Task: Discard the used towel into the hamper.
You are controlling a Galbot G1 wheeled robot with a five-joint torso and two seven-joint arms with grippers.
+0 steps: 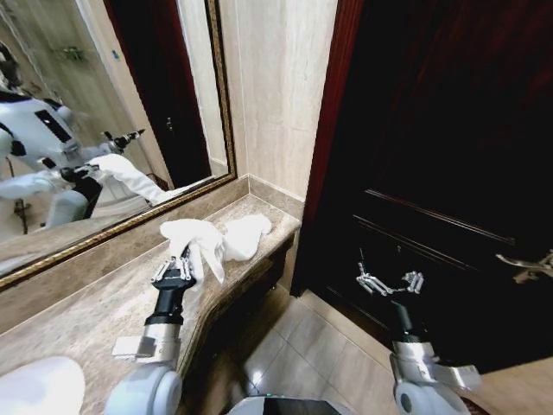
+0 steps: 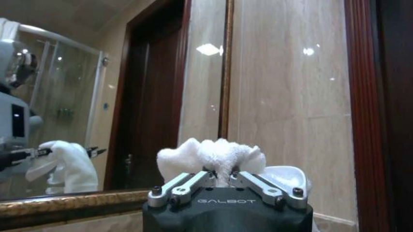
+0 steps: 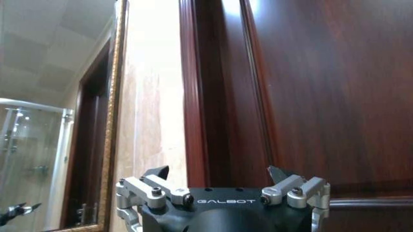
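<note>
I see one white towel (image 1: 216, 238), hanging from my left gripper above the stone bench (image 1: 78, 311). My left gripper (image 1: 183, 252) reaches into it, fingers (image 2: 193, 180) clamped on a bunched fold that puffs up between them. My right gripper (image 1: 390, 278) hangs off the bench before the dark door (image 1: 449, 173), fingers (image 3: 154, 173) apart, holding nothing.

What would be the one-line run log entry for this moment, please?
left tool: shut on white towel, over marble counter | right tool: open, idle before dark door | hamper: not seen
</note>
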